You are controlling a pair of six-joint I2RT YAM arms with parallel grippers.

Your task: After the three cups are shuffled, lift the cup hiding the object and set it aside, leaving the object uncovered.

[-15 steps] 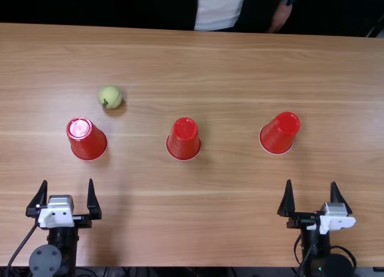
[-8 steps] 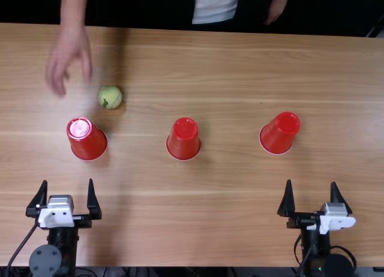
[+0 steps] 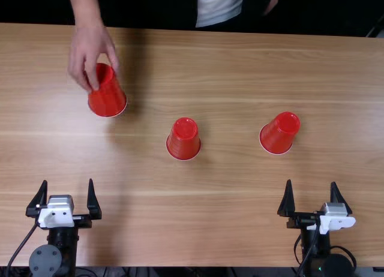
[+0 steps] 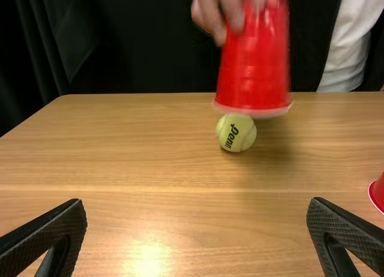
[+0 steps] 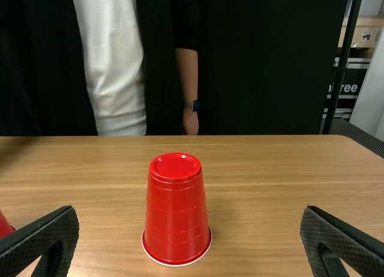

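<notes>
A person's hand (image 3: 90, 49) holds a red cup (image 3: 106, 96) upside down just above the yellow-green tennis ball (image 4: 236, 132) at the table's far left; from above the cup hides the ball. In the left wrist view the cup (image 4: 253, 58) hovers over the ball, its rim almost on it. Two more red cups stand upside down: one in the middle (image 3: 183, 138) and one at the right (image 3: 279, 132), the latter also facing the right wrist camera (image 5: 176, 208). My left gripper (image 3: 65, 198) and right gripper (image 3: 310, 198) rest open near the front edge, nothing between their fingers.
The wooden table (image 3: 240, 67) runs wide between the cups and its far edge. A person in a white shirt and dark jacket (image 3: 219, 7) stands across the table.
The person's hand came in from the far left, picked up the left cup and carried it back over the ball. Both arms stayed still.
</notes>
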